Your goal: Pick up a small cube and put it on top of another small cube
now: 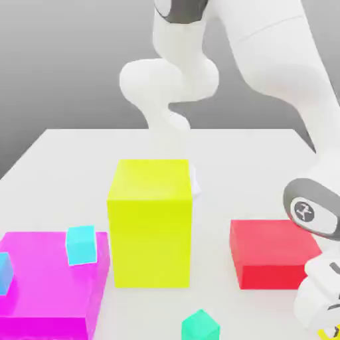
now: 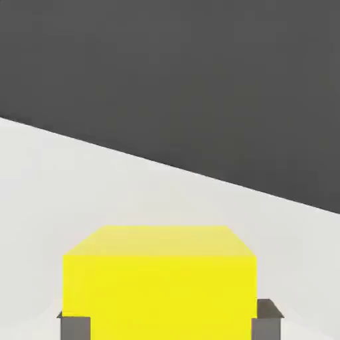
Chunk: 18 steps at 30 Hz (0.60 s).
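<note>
In the hand view a small bright-yellow cube sits between two dark fingertips, one on each side of it, and my gripper is shut on it over the white table. The exterior view has my gripper low at the right front corner, with a sliver of the yellow cube showing under the hand. Other small cubes are in view: a green cube at the table's front, a cyan cube on top of the magenta block, and another cyan cube at the left edge.
A tall yellow block stands mid-table. A low, wide magenta block lies at the exterior view's left, and a red block at its right, just behind my hand. The arm's white links arch over the right side.
</note>
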Each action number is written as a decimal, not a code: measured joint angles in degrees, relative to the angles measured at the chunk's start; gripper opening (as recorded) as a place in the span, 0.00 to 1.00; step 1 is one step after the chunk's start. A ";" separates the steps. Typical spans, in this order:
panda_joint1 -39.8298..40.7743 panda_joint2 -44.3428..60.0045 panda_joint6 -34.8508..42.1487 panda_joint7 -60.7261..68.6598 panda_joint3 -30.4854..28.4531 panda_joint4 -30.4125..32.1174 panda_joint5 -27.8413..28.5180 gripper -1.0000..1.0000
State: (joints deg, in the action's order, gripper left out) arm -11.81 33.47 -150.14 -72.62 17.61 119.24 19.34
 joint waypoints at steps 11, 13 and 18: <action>12.07 -20.80 8.88 -1.44 -6.32 12.02 -7.74 0.00; 14.58 -24.70 9.90 -2.35 -8.67 14.76 -9.03 0.00; 24.82 -34.71 12.28 -4.55 -13.55 21.66 -12.46 0.00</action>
State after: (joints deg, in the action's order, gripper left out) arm 13.01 -1.24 -137.86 -77.18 4.06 140.90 6.88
